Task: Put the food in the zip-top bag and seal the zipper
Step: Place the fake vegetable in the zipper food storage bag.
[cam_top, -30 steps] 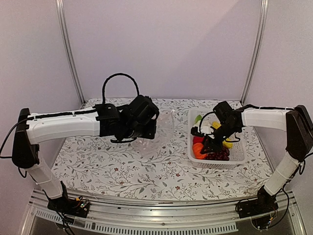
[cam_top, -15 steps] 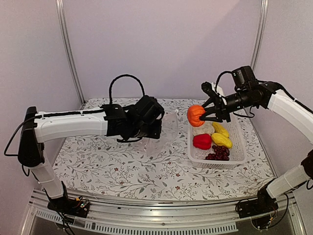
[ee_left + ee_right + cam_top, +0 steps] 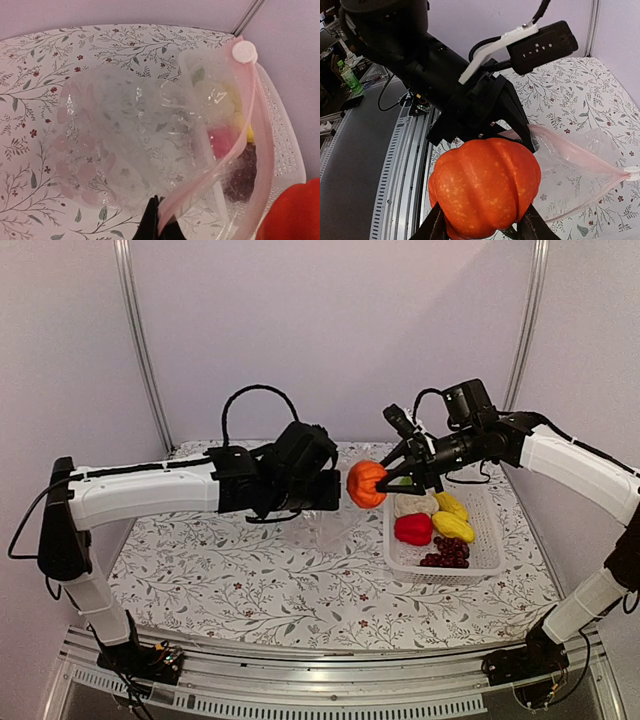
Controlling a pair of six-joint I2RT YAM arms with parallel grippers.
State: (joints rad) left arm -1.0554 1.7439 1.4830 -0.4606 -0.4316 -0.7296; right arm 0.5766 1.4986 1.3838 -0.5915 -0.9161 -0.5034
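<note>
Orange and ribbed, the pumpkin (image 3: 366,483) sits clamped between the fingers of our right gripper (image 3: 395,468). We hold it in the air above the middle of the table (image 3: 230,580), just beside the mouth of the zip-top bag (image 3: 125,145). Our left gripper (image 3: 157,220) is pinched tight on the bag's mouth edge at the pink zipper (image 3: 250,130), so the clear bag hangs with its mouth gaping over the floral cloth. The white slider (image 3: 245,51) sits at the zipper's far end. Near the table's right edge stands the white basket (image 3: 490,550), and inside it lie the red pepper (image 3: 413,528), cauliflower (image 3: 414,504), yellow pieces (image 3: 452,520) and grape bunch (image 3: 447,553).
</note>
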